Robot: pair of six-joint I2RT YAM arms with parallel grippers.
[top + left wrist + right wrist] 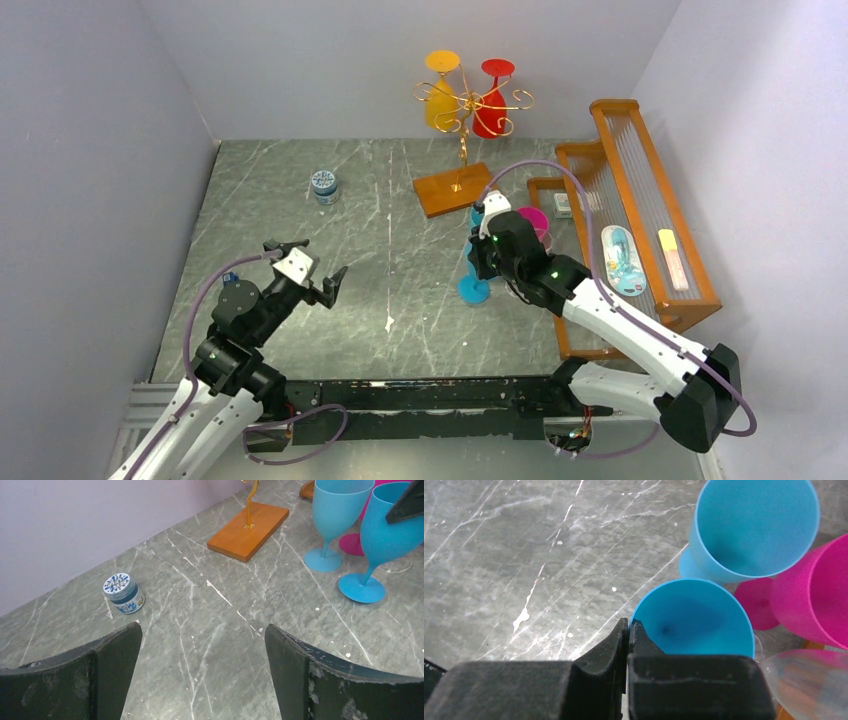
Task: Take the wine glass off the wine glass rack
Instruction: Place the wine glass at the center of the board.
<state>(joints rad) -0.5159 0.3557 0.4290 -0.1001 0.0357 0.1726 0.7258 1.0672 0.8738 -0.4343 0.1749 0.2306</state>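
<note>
So the right gripper (629, 627) is pinched tight on the rim of a blue wine glass (694, 620), one finger inside the bowl and one outside. That glass is tilted, and its foot looks to be a little above the grey marble table (300, 240), near the front of the wine glass rack (453, 190). Right behind it are a second blue wine glass (751, 530) and a pink wine glass (814, 595), both upright, all bunched close together.

On the rack, a yellow wine glass (441, 100) and a red wine glass (491, 110) hang upside down from the gold scroll arms, side by side.

The left gripper (202, 635) hangs above the table with its fingers spread wide and nothing between them, well apart from the glasses. A little blue-lidded jar (324, 186) sits off to the left of the rack, and the orange wooden frame (612, 104) runs along the right side.
</note>
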